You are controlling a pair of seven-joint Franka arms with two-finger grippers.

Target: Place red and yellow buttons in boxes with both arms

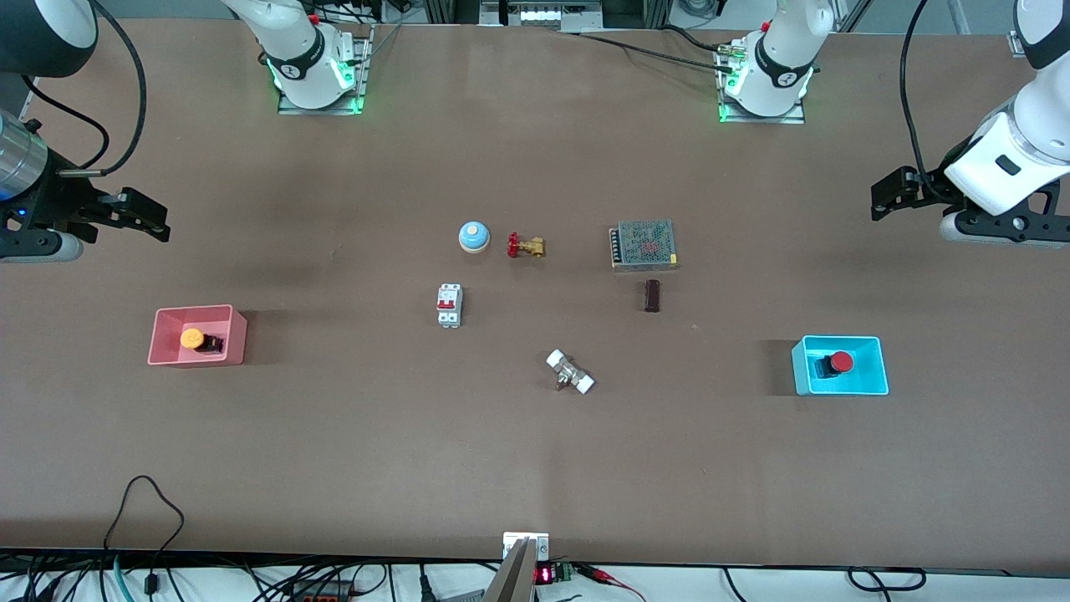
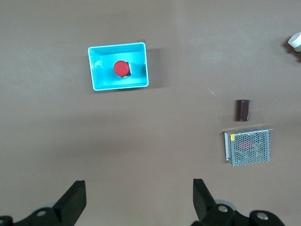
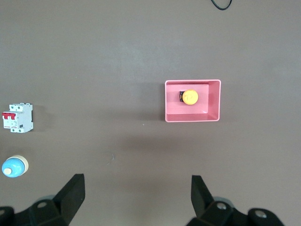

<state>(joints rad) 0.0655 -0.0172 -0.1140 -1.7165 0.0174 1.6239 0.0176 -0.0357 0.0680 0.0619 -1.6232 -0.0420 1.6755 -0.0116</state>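
Note:
The orange-yellow button [image 1: 192,339] sits inside the pink box [image 1: 233,332] toward the right arm's end of the table; both show in the right wrist view, button [image 3: 190,97] in box [image 3: 214,101]. The red button [image 1: 840,362] sits inside the cyan box [image 1: 869,364] toward the left arm's end; both show in the left wrist view, button [image 2: 121,68] in box [image 2: 141,66]. My right gripper [image 1: 134,216] [image 3: 136,195] is open and empty, up over bare table. My left gripper [image 1: 899,194] [image 2: 139,197] is open and empty, up over bare table.
In the middle of the table lie a blue dome bell [image 1: 474,237], a brass valve with a red handle [image 1: 526,246], a white circuit breaker [image 1: 450,305], a mesh-covered power supply [image 1: 643,245], a dark brown block [image 1: 652,295] and a white-capped fitting [image 1: 570,371].

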